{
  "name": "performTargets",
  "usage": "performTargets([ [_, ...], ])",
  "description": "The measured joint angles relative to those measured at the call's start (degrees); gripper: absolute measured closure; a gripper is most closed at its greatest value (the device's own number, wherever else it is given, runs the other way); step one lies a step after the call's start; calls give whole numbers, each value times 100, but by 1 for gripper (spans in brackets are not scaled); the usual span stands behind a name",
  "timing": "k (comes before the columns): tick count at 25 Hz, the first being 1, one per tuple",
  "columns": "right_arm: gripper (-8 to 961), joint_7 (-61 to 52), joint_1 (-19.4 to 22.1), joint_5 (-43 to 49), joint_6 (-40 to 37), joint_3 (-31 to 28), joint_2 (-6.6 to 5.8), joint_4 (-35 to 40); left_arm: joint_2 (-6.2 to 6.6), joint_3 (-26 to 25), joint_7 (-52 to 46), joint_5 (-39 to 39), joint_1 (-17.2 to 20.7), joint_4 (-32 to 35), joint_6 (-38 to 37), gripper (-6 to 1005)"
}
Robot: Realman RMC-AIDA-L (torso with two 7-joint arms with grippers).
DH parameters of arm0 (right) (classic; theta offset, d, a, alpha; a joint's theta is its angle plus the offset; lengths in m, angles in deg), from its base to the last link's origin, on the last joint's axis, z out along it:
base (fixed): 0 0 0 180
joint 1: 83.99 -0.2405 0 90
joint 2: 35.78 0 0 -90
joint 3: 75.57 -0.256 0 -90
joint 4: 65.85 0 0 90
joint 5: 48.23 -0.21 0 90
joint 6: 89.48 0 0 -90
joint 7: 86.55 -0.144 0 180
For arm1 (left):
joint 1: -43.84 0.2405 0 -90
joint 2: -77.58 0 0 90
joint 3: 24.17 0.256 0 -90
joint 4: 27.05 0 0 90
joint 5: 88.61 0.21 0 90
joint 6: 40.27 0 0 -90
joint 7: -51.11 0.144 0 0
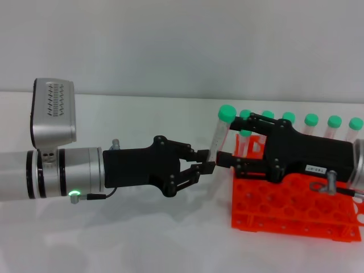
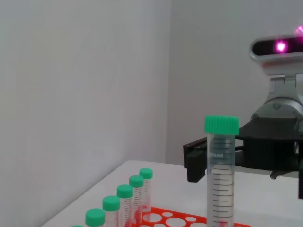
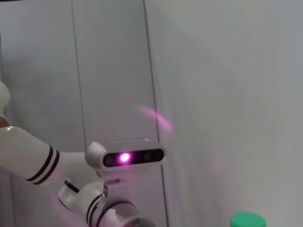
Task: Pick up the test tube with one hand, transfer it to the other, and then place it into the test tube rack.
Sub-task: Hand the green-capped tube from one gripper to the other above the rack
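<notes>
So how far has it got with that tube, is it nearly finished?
About halfway. The test tube is already lifted and upright between the arms. The left end effector grips its lower part while the right end effector meets it: the handover. Placing it in the test tube rack remains.

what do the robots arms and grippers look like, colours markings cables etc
Both grippers, left gripper and right gripper, are black linkage claws. The left wrist is silver-white with black bands, a green light, a thin black cable and a grey vented camera housing. The right gripper carries a small white label.
</notes>
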Motion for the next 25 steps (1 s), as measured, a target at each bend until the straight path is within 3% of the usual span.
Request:
performTargets([
  [25,120,361,-75,-605,378,647,77,-45,-1,0,79,43,23,73,36,809],
])
